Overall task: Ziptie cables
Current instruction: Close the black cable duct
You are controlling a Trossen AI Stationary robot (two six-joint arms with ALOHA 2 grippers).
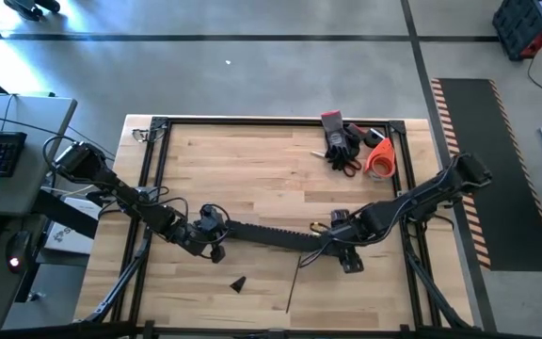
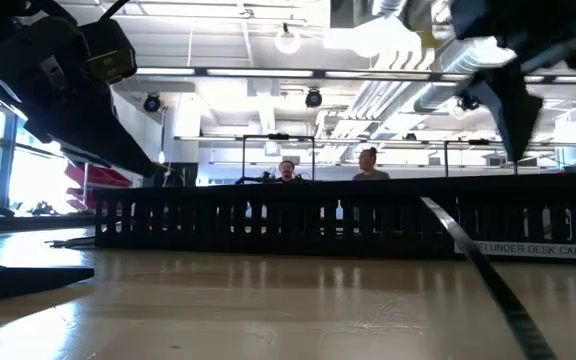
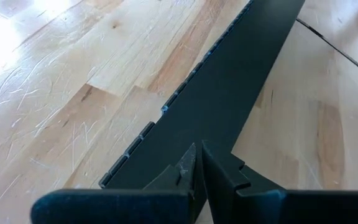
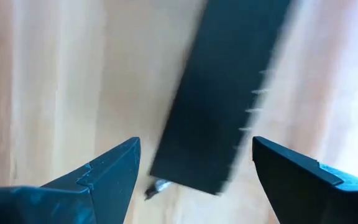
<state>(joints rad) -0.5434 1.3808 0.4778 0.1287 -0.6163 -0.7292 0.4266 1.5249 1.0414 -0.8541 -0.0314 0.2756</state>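
A long black comb-toothed rail (image 1: 271,233) lies across the table's middle and stands as a low wall in the low view (image 2: 318,215). My left gripper (image 1: 211,232) is shut at the rail's left end (image 3: 216,106). My right gripper (image 1: 335,241) is open at the right end, one finger on each side of the rail (image 4: 219,106) and apart from it. The bunch of cables is hidden. Only a small grey tip (image 4: 155,186) pokes out from under the rail's end. My left gripper (image 3: 197,163) comes at the rail's left end slanting down from the table's left, its fingers pointing along the rail. The fingers themselves hide that end, so I cannot tell whether they touch it.
A thin black strip (image 1: 294,280) lies near the table's near edge and slants across the low view (image 2: 488,275). A small black piece (image 1: 238,283) lies left of it. Black gloves (image 1: 340,141), red-handled scissors (image 1: 348,166) and an orange tape roll (image 1: 380,158) sit at the far right. People sit in the room behind.
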